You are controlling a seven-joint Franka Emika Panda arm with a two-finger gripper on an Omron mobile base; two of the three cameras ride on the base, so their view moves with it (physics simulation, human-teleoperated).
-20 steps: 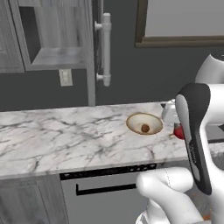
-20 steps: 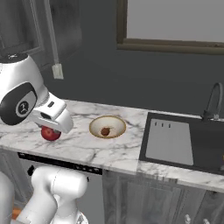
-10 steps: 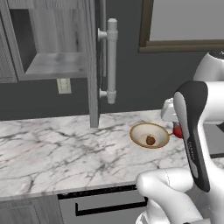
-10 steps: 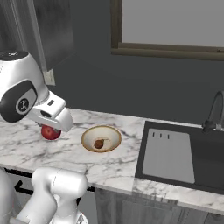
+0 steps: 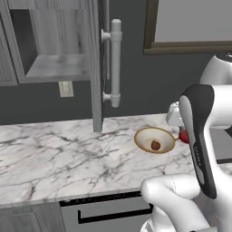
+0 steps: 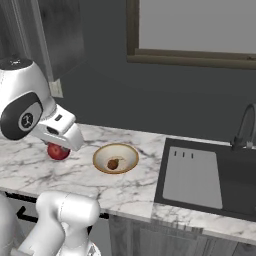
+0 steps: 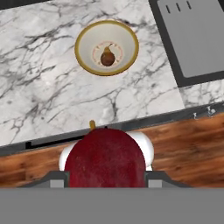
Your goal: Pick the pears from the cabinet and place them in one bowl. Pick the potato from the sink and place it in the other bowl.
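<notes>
- The pears are split: in the left base view the dull brown pear lies in the cream-tan bowl on the tabletop, and the glossy red pear peeks out just right of that bowl, beside the white arm.
- In the same view the cabinet stands open at the upper left, its grey wood-grain door edge-on with a long silver bar handle, and its shelf is bare.
- In the right base view the end effector hangs in front of the counter with the red pear under it, just left of the bowl; the sink, black with a grey drainboard, lies to the right.
- The tabletop is white marble veined in grey; the bowl is shallow and round with a golden-brown rim.
- In the hand view the end effector is pinching the red pear, round, dark and glossy with a short stem; the bowl with the brown pear sits farther on.
- Judged from this, the step in hand is carrying the second pear to the bowl; the next move calls for shifting forward until it is over the bowl, lowering, then spreading the fingers so it settles beside the brown one.
</notes>
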